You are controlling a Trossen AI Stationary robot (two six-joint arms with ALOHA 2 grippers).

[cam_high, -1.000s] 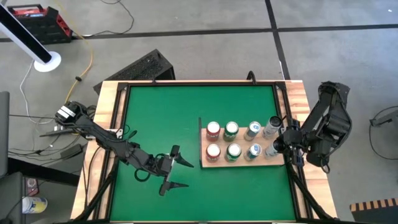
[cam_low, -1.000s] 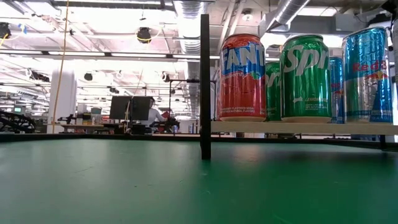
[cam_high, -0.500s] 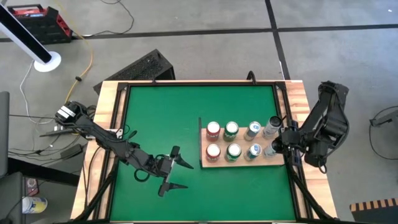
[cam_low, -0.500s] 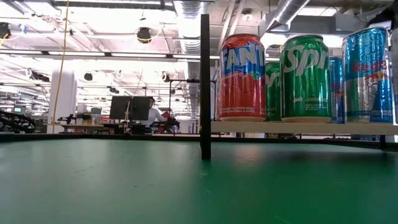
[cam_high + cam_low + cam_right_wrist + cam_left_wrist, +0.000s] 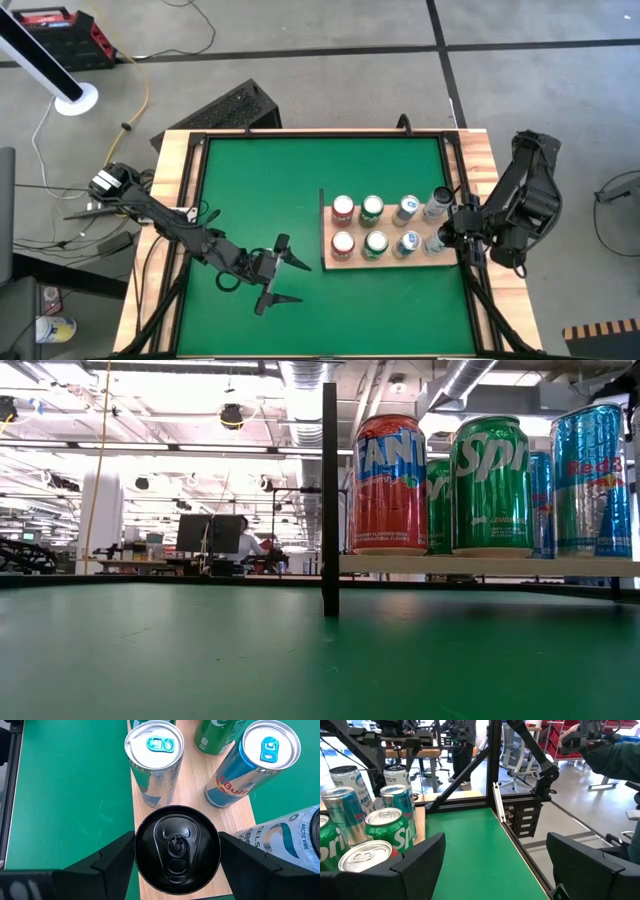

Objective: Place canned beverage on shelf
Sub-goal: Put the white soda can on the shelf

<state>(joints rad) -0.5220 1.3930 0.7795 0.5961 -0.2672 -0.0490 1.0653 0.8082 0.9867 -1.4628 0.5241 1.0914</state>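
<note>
The shelf is a light wooden board on the green table, with a thin dark upright at its left end. Several cans stand on it: red Fanta, green Sprite and blue Red Bull. My right gripper is at the shelf's near right corner, shut on a black-topped can. A silver can stands just beyond it. My left gripper is open and empty over the green table, left of the shelf; it also shows in the left wrist view. My right gripper pinches the black-topped can between its two fingers, one on each side of the can's wall just below the top rim. The fingers come from the table's right side, slanting down. The can is upright over the board; whether its base rests there, I cannot tell.
The light wooden frame runs around the green tabletop. Bare green surface lies left of and beyond the shelf. In the right wrist view, a silver-blue can and a Red Bull can stand close ahead of the held can.
</note>
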